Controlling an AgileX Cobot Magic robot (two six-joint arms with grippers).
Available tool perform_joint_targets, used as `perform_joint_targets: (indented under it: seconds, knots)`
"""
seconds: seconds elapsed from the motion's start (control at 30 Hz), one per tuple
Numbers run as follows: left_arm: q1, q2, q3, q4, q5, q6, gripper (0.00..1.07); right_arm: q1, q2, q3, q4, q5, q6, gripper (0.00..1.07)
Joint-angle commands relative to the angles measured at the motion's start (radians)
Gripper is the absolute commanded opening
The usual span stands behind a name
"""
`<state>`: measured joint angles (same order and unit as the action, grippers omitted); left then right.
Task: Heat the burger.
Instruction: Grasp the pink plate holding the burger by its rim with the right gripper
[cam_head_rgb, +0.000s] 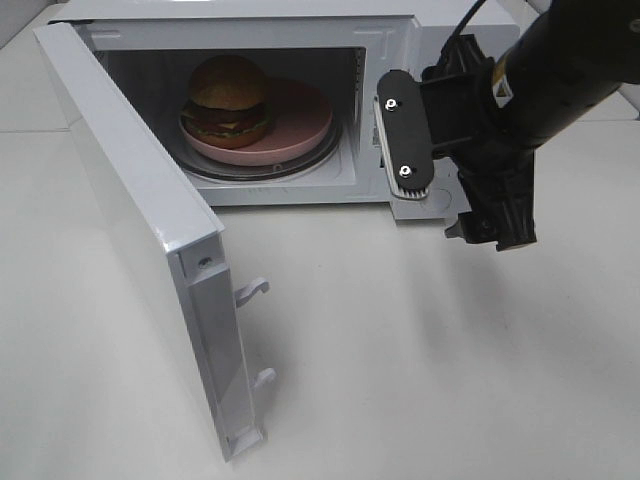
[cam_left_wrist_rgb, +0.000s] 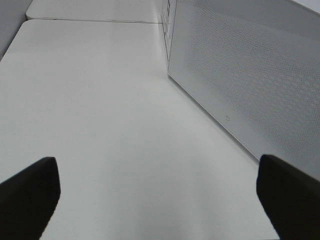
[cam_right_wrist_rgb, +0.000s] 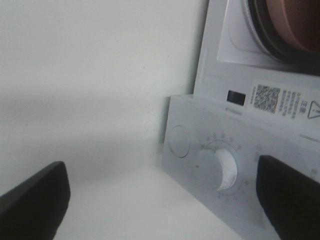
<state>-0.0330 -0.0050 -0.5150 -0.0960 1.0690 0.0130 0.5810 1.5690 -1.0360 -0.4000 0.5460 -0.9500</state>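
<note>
A white microwave (cam_head_rgb: 400, 30) stands on a pale table (cam_head_rgb: 420, 360) with its door (cam_head_rgb: 130, 200) swung wide open, a pink round plate (cam_head_rgb: 305, 120) resting on the glass turntable (cam_head_rgb: 255, 172) inside, and a white dial (cam_right_wrist_rgb: 222, 169) and round button (cam_right_wrist_rgb: 178, 141) near a QR-code label (cam_right_wrist_rgb: 267, 97).

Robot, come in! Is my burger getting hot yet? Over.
Left gripper jaws open; right gripper jaws open, facing the dial. Burger on plate inside microwave. Door wide open, needs shutting.
</note>
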Motion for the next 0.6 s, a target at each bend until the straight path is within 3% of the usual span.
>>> perform_joint_targets:
  seconds: [0.03,0.6]
  knots:
    - [0.004,-0.013,0.001,0.001,-0.002,-0.005,1.0,0.024,0.062,-0.075,-0.003,-0.012,0.006,0.93]
    - [0.004,-0.013,0.001,0.001,-0.002,-0.005,1.0,0.059,0.3,-0.284,0.005,-0.08,0.034,0.9]
